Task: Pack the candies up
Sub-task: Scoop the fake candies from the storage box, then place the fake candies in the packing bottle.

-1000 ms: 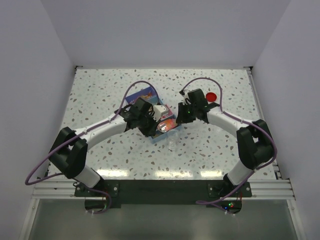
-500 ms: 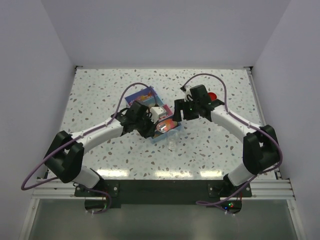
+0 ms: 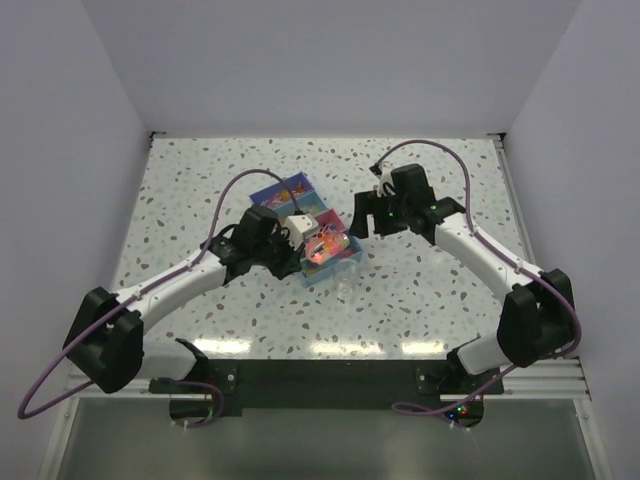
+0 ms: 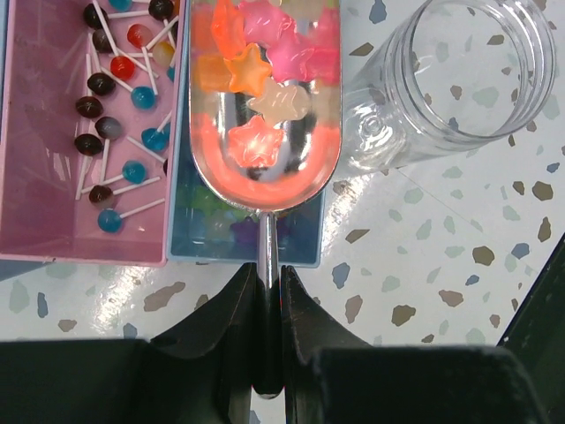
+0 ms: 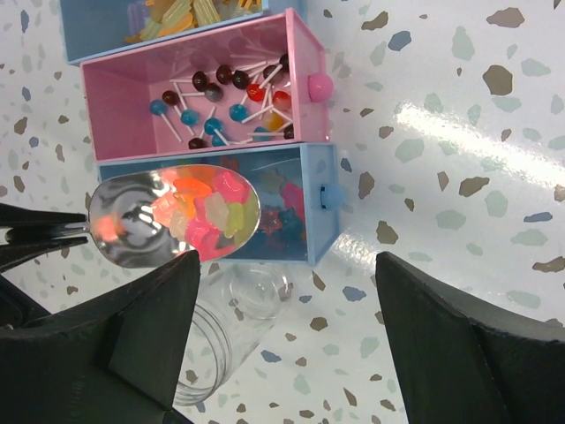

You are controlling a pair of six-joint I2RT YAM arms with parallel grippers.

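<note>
Item: candies [image 4: 250, 69], star-shaped jellies in orange, pink and pale cream, heaped in the bowl of a metal scoop [image 4: 265, 190]; more of them lie in the open blue drawer [image 4: 243, 258] under the scoop (green and purple ones show through there). Scoop handle: clamped between the fingers of the left gripper [image 4: 268, 276], jaws closed tight on the thin stem, bowl level and pointing away from the wrist. Right gripper [image 5: 287, 265]: fingers [image 5: 150, 336] spread wide, holding nothing, hanging above the drawer fronts and the jar. Clear jar [image 4: 459, 88]: open-mouthed, on the speckled table [image 4: 424, 265] just beside the blue drawer's front corner, close to the rim of the scoop; whether they touch cannot be told. Pink drawer [image 4: 44, 177]: pulled out next to the blue one, holding lollipops [image 4: 115, 115] with white sticks. Third drawer [image 5: 177, 13]: blue, beyond the pink one, holding yellow and orange strips. Both arms meet over the drawer set near the table's middle.
</note>
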